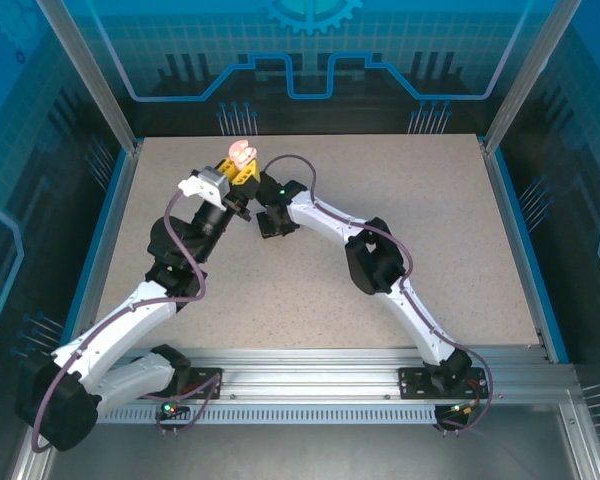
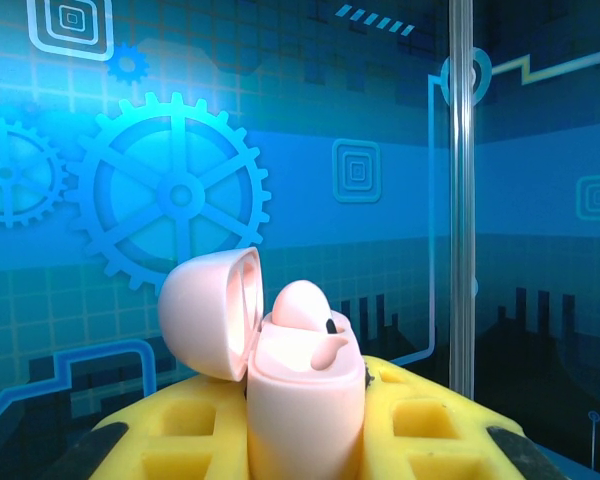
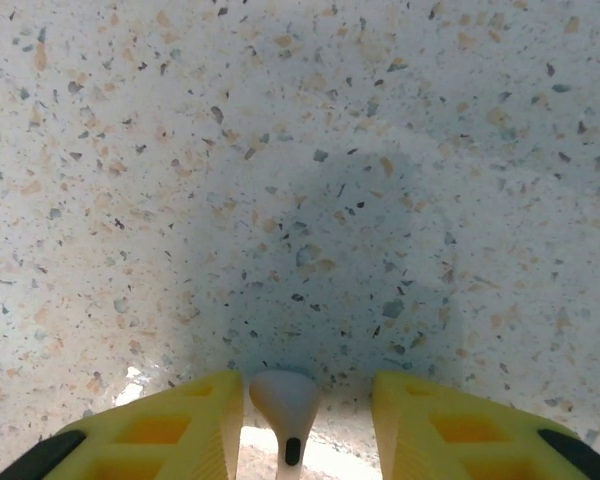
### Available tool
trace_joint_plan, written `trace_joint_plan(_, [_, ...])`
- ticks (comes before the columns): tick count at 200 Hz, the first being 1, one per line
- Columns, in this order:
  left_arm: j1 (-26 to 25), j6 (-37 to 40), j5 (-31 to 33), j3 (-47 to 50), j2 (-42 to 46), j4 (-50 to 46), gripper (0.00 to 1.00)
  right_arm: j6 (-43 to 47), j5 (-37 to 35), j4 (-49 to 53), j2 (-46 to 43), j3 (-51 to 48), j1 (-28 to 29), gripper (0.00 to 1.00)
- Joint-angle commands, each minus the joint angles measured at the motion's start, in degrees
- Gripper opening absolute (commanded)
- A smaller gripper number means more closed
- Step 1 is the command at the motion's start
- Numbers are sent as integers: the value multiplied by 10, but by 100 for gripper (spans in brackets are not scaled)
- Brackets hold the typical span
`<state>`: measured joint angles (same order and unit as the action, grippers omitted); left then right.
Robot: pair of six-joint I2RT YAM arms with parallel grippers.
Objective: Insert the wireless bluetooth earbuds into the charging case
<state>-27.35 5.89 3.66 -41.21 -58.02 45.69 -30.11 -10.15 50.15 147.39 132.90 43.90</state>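
My left gripper [image 2: 305, 440] is shut on the pale pink charging case [image 2: 305, 400] and holds it upright in the air. The case's lid [image 2: 205, 312] is hinged open to the left. One pink earbud [image 2: 302, 305] sits in the case's top. In the top view the case [image 1: 243, 152] glows pink above the left gripper [image 1: 238, 178] near the table's far side. My right gripper [image 3: 308, 405] points down at the table, open. A pale earbud [image 3: 285, 405] lies between its yellow fingers [image 3: 180, 425], close against the left one and apart from the right one.
The speckled tabletop [image 3: 300, 180] lies under the right gripper. The right gripper [image 1: 270, 222] hangs just beside the left wrist. Glass walls and metal posts [image 2: 461, 200] enclose the table, and the blue rim [image 1: 510, 230] marks its right edge.
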Motion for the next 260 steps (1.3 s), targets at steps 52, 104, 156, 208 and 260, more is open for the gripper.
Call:
trace_joint_plan(52, [6,-17,5,3,9,14,0,14,-15,42,47,60,21,33])
trace_joint_plan(104, [6,-21,2,3,9,15,0,12,-23,49,47,61,27,33])
trace_joint_plan(156, [6,-26,0,1,8,14,0,11,-26,52,48,60,30,27])
trace_joint_plan(208, [5,-30,-5,-2,6,10,0,13,-29,51,38,60,30,21])
trace_joint_plan(260, [6,-30,-10,-6,6,4,0,9,-41,35,2,28,27,15])
